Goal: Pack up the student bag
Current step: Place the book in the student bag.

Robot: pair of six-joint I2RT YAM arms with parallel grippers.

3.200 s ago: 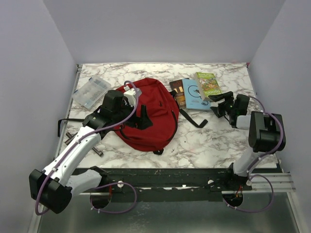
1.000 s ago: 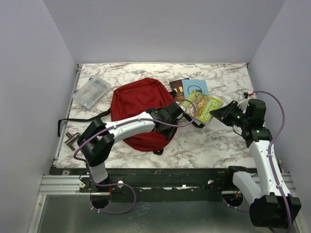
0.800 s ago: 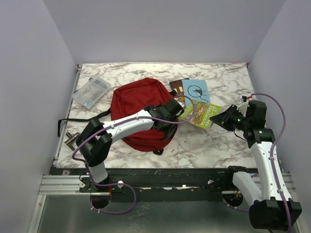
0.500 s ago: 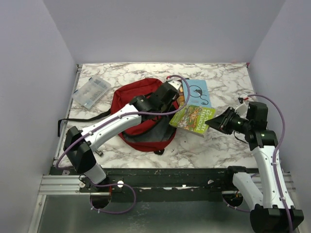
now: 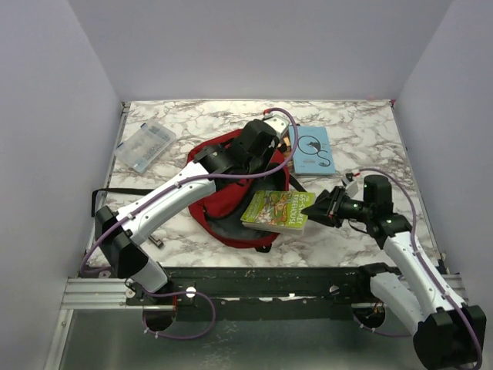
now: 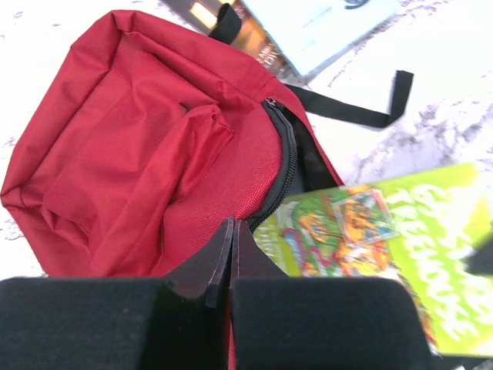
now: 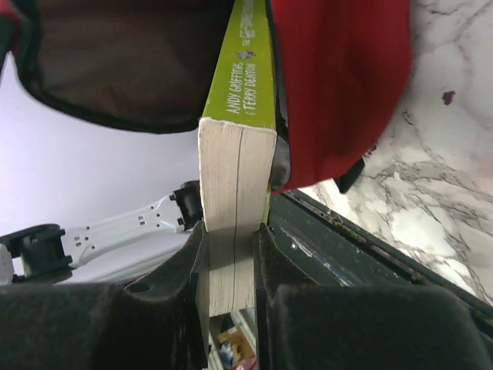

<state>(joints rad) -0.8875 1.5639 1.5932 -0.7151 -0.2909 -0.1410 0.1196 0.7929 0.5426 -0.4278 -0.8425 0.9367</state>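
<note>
Between right fingers (image 7: 183, 281), green book (image 7: 250, 69); left fingers (image 6: 199, 271) tight on student bag (image 6: 139, 154).

We see a white table (image 5: 350, 123) veined in grey, boxed in by a back wall (image 5: 262, 46), a left wall (image 5: 46, 146) and a right wall (image 5: 458, 108), all plain pale lilac, under even soft light, with a black frame (image 5: 300, 279) along its near edge and a grey surface (image 5: 269, 347) below.
</note>
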